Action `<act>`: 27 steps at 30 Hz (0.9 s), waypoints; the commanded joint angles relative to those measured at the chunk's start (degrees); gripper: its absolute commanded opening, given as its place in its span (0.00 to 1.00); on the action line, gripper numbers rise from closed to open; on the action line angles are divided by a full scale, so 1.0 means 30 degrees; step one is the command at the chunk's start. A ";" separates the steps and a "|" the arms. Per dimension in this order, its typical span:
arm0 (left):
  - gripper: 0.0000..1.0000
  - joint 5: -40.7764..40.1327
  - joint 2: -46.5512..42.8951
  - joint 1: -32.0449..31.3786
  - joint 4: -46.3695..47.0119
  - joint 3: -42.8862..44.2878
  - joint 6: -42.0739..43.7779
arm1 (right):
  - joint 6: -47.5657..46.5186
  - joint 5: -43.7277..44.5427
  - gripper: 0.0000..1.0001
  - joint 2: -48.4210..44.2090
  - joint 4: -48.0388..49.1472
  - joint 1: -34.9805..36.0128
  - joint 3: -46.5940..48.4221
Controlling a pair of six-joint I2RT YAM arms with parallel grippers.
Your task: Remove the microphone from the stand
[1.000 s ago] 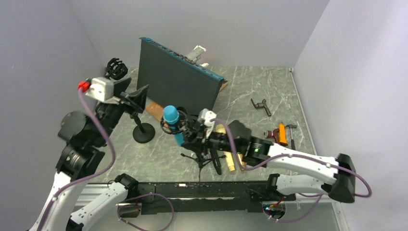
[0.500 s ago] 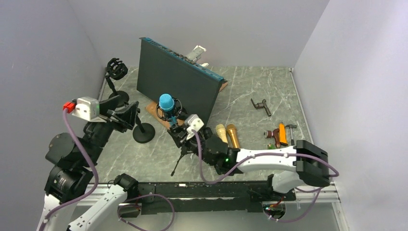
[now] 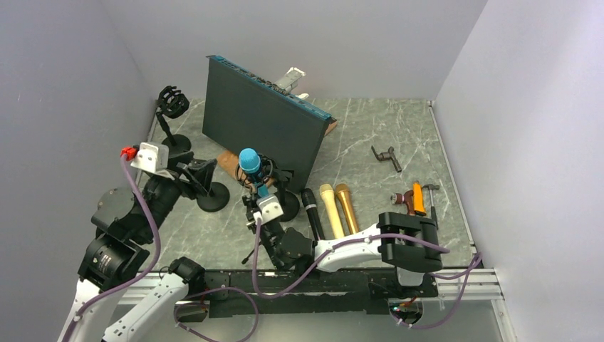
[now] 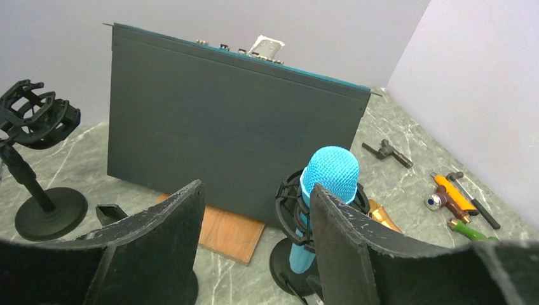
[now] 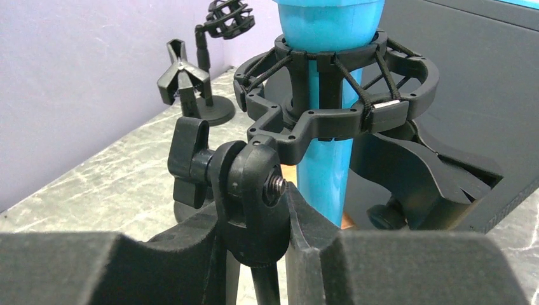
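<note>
1. The blue microphone (image 3: 249, 162) stood upright in the shock mount (image 5: 330, 101) of its stand (image 5: 251, 184), just in front of the dark panel (image 3: 260, 121).
2. The right gripper (image 5: 254, 238) was clamped on the stand's swivel joint, below the mount.
3. The left gripper (image 4: 254, 248) hung spread wide, holding nothing, left of the microphone's head and apart from it.
4. The panel walled off the far side. A clip stand (image 3: 212, 196) stood near on the left.
5. Just to the right lay three microphones (image 3: 330, 210). Beyond them the table (image 3: 384, 142) ran open toward the tools (image 3: 415, 197).
6. From overhead, the right arm hid most of the stand's lower part. The right wrist view cut off the microphone's head.
</note>
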 commanded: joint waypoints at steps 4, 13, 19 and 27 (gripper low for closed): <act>0.65 0.0680 0.0171 0.0085 0.0182 -0.0462 -0.0694 | 0.1823 0.1744 0.00 -0.0061 0.0523 -0.0078 0.0017; 0.65 0.1411 0.0452 0.0063 0.0661 -0.1303 -0.1280 | 0.0084 0.2726 0.09 0.1068 0.3460 0.0053 -0.1437; 0.74 0.2766 0.1442 0.0069 0.0184 -0.1068 -0.1642 | 0.2086 0.1441 0.49 -0.0919 -0.0695 0.0461 -0.2286; 0.77 0.7812 0.2925 0.0070 0.0746 -0.0553 -0.1666 | 0.6214 -0.0783 0.84 -0.4628 -0.8720 0.0496 -0.2768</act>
